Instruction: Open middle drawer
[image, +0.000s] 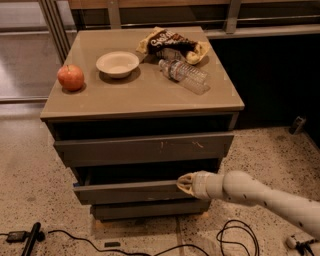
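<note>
The middle drawer (125, 192) is a plain grey-brown front in the cabinet, below the scratched top front (145, 148) and above the short bottom front (147, 209). It stands slightly out from the cabinet, with a dark gap above its top edge. My gripper (183, 183) is at the right part of that top edge, touching the drawer front. My white arm (260, 196) reaches in from the lower right.
On the cabinet top (140, 95) lie a red apple (70, 77), a white bowl (117, 63), a clear plastic bottle (184, 76) and a chip bag (172, 44). Black cables (235, 240) lie on the speckled floor in front. A metal rail stands at the left.
</note>
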